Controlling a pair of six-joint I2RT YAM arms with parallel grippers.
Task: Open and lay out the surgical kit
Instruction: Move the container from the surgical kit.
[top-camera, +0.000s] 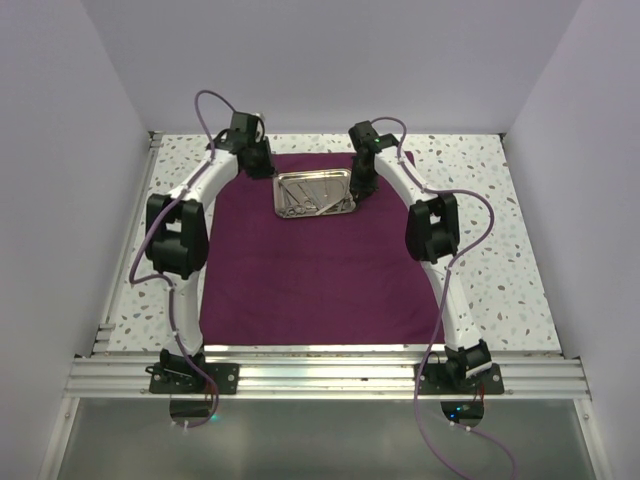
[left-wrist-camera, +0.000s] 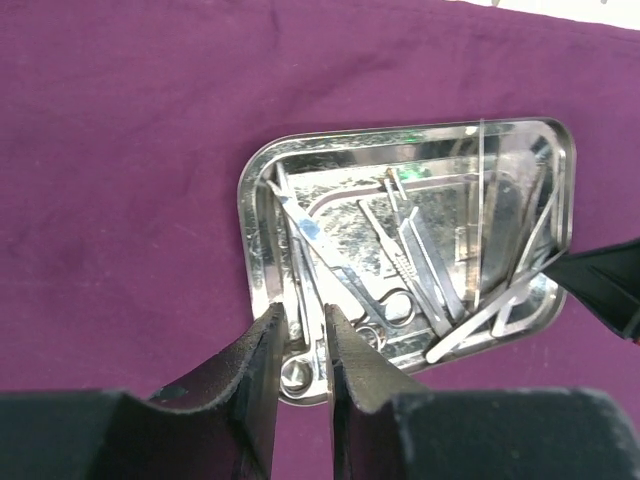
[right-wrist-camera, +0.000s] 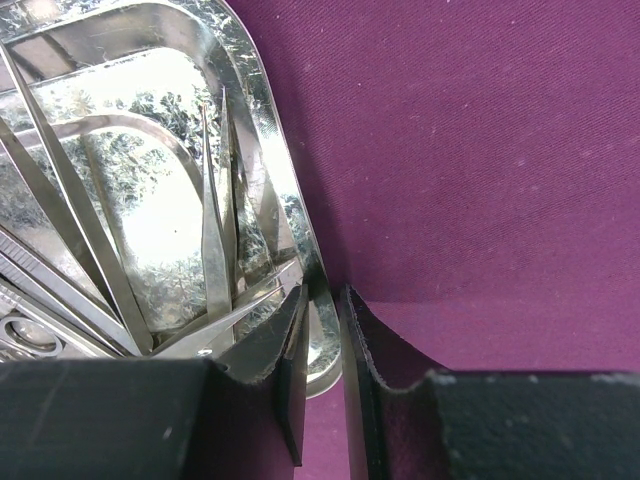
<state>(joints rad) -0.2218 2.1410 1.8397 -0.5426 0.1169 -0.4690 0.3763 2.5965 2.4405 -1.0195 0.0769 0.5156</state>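
Lift the steel tray (left-wrist-camera: 245, 215) level, both ends together (right hand (right-wrist-camera: 322, 330) pinches its rim; whether the left hand (left-wrist-camera: 305, 345) grips yet, I cannot tell).

The maroon cloth (top-camera: 310, 285) lies flat. In the top view its whole middle and lower stretch is open ground between the left arm (top-camera: 180, 235) and the right arm (top-camera: 432, 225), which arc over the cloth's side edges. At upper centre the steel tray (top-camera: 300, 182) is hemmed in. The left gripper (top-camera: 264, 168) hovers above its upper-left corner and the right gripper (top-camera: 362, 188) at its right edge, the right one straddling the rim. Inside the tray the instruments (left-wrist-camera: 400, 270) lie crossed and overlapping, leaving little bare floor. The speckled surface (top-camera: 500, 200) right of the cloth is open.
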